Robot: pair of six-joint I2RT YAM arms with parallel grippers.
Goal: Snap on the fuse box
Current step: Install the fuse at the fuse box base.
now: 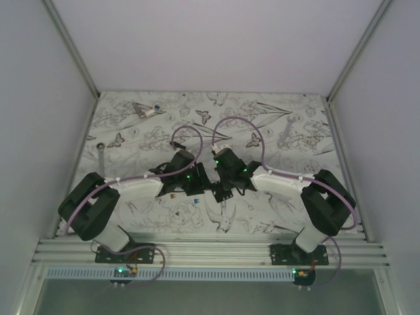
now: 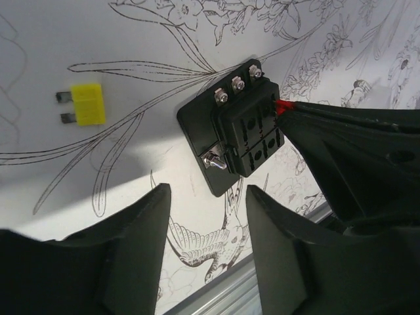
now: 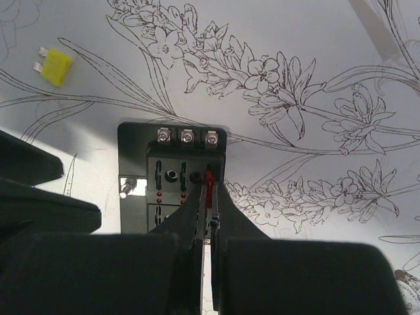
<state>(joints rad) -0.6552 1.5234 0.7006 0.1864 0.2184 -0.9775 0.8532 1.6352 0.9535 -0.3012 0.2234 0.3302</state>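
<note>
The fuse box point(image 3: 172, 172) lies flat on the worktop point(image 1: 262, 111), in the middle and a bit nearer the near edge, right between the two arms. It is a small black block on a black plate. It has three silver screws along its far side and slots on top. The right jaws are pressed together on a tiny red fuse point(image 3: 209, 184). They hold it at a slot at the right end of the far row. The tip of the red fuse is at the slot, but I cannot tell how far in it is. The left jaws are spread, with nothing between them. They hang just to the left of the box, near it but not touching it. A yellow fuse point(image 2: 87, 104) lies loose on the worktop, off to the left and apart from the box. I think the step now is putting the red fuse into its slot. The next move should be a straight push down, so the fuse goes in and snaps into place. If it goes in crooked, it may jam or bend. The box looks light and may slide or tip when pushed. So the left jaws could close on its sides to keep it in place. The yellow fuse probably comes next.
</note>
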